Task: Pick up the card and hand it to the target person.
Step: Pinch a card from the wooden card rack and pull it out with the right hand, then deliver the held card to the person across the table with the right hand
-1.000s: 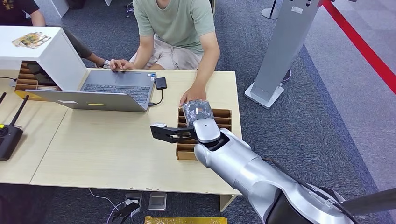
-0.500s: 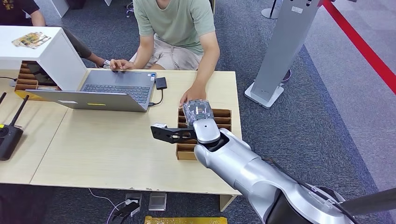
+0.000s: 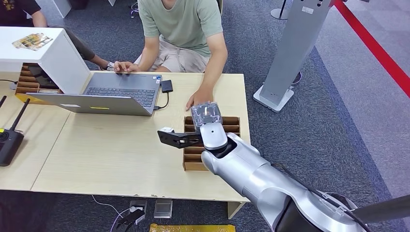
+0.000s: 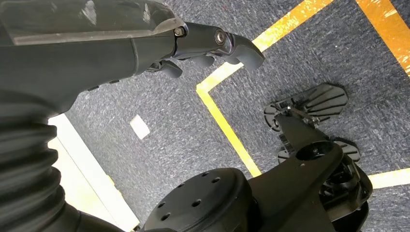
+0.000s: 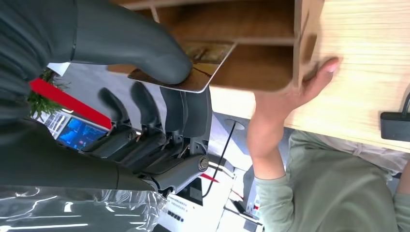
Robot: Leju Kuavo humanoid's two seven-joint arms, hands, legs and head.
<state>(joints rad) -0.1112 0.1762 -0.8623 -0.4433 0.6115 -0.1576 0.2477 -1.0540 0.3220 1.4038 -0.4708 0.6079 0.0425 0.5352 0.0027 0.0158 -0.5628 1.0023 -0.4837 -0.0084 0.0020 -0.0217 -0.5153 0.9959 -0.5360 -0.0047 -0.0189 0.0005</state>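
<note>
In the right wrist view my right hand (image 5: 159, 72) pinches a card (image 5: 207, 65) with a printed face between thumb and fingers, just above a slot of the cardboard slotted box (image 5: 261, 67). From the head view that hand (image 3: 206, 115), wrapped in clear plastic, hovers over the far end of the box (image 3: 193, 164). The person in a green shirt (image 3: 183, 21) sits across the table, one hand (image 3: 198, 99) resting on the tabletop at the box's far end. My left hand (image 4: 212, 43) hangs over the carpet, holding nothing.
An open laptop (image 3: 111, 94) with a plugged-in black adapter (image 3: 167, 86) lies on the light wooden table (image 3: 111, 154). A white block (image 3: 48, 53), a second slotted box (image 3: 29, 82) and a black remote (image 3: 8, 140) stand at the left. A grey pillar (image 3: 295, 43) stands to the right.
My right hand has closed on the card. The slotted box has slid a little toward me.
</note>
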